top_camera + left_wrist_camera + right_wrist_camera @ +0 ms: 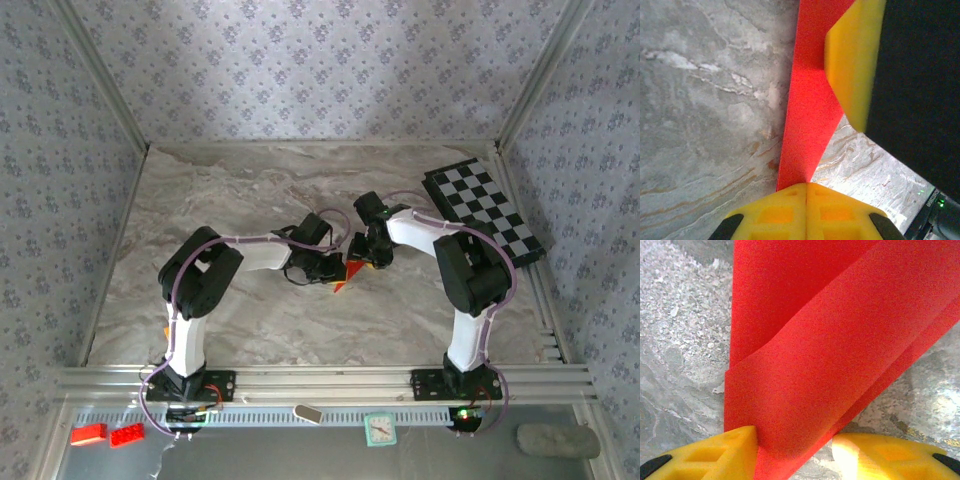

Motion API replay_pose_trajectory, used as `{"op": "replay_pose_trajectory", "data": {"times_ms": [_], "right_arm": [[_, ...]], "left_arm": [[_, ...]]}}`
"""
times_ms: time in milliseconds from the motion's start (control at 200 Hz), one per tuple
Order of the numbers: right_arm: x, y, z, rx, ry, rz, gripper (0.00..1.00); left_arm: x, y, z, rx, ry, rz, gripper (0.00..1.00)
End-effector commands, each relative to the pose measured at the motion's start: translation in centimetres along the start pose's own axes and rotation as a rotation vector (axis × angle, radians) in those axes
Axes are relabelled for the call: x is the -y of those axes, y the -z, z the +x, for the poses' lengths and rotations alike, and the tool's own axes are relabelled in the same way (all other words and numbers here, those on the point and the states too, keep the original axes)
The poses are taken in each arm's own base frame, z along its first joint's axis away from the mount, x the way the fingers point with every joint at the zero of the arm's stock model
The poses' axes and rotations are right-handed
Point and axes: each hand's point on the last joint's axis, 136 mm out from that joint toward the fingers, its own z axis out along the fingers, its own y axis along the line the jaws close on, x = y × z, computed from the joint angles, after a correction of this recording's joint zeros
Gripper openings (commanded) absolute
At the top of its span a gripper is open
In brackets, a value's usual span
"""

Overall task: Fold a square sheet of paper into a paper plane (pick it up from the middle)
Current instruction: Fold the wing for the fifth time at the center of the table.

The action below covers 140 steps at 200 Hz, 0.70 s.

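Fingers (785, 212) of your left gripper (806, 192) are pressed flat together, pinching the narrow end of the red paper (807, 110). Your right gripper (795, 452) stands parted astride a folded band of that sheet; one pad (715, 455) touches it, the other sits just beside it. From above you see what the wrists miss: both grippers meet mid-table with the paper a small red wedge between them. Marbled tabletop (220, 190), floral-papered walls (300, 60), a checkered board (487, 208) far right, and red bricks (105, 434) on the near ledge.
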Motion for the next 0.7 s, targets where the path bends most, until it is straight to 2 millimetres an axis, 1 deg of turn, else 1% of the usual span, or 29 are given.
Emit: {"op": "replay_pose_trajectory", "data": {"times_ms": [0, 240, 350, 410, 475, 620, 695], "right_arm": [[3.7, -6.3, 2.5, -0.088, -0.003, 0.104, 0.51], [3.5, -6.2, 2.5, -0.09, -0.009, 0.09, 0.51], [2.9, -5.3, 1.9, -0.072, -0.021, 0.051, 0.51], [2.4, -4.4, 1.3, -0.051, -0.03, 0.016, 0.51], [1.6, -2.8, 0.4, -0.014, -0.032, -0.036, 0.52], [-0.3, 1.3, -1.5, 0.073, -0.027, -0.204, 0.55], [-0.8, 3.4, -2.2, 0.119, -0.026, -0.288, 0.56]], "left_arm": [[-1.2, -0.6, 0.6, -0.032, 0.002, -0.065, 0.06], [-2.3, -0.9, 1.3, -0.048, 0.012, -0.128, 0.05], [-2.8, -1.0, 1.6, -0.053, 0.017, -0.149, 0.04], [-3.1, -1.1, 1.7, -0.056, 0.019, -0.157, 0.03], [-3.1, -1.1, 1.7, -0.056, 0.018, -0.158, 0.03], [-2.9, -1.1, 1.7, -0.057, 0.009, -0.153, 0.02], [-2.9, -1.1, 1.7, -0.057, 0.009, -0.152, 0.02]]}}
